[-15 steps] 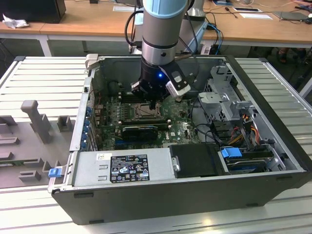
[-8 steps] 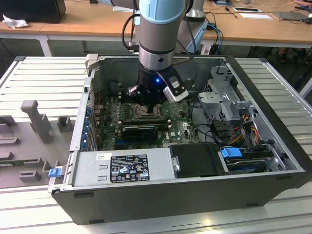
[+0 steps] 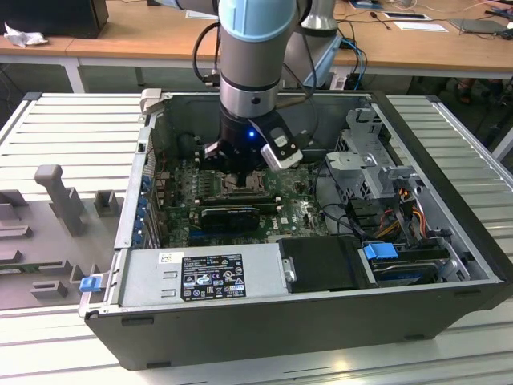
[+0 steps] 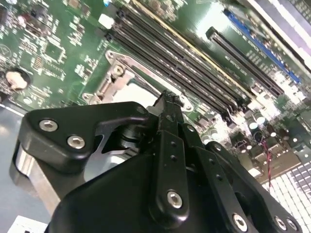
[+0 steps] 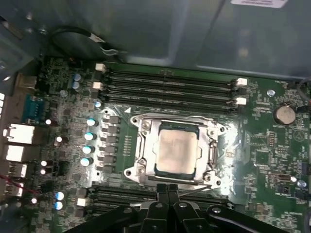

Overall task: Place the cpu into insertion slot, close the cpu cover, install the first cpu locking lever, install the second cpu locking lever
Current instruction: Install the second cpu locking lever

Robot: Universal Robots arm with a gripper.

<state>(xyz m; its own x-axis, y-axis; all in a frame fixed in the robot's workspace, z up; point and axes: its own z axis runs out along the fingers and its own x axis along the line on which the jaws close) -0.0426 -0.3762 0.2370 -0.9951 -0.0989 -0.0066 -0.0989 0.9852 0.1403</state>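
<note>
Cpu seated in the socket, cover down over it.

The cpu (image 5: 176, 151) lies flat in the insertion slot (image 5: 160, 169), with the cpu cover (image 5: 146, 145) framing it (its pale top showing through the cutout). Just beside the cover's edge, the gripper (image 5: 168, 188) has its fingers (image 5: 161, 190) pressed together, holding nothing. Long memory slots (image 5: 170, 85) run along the cover's far side, all inside the open computer case (image 3: 433, 309).
</note>
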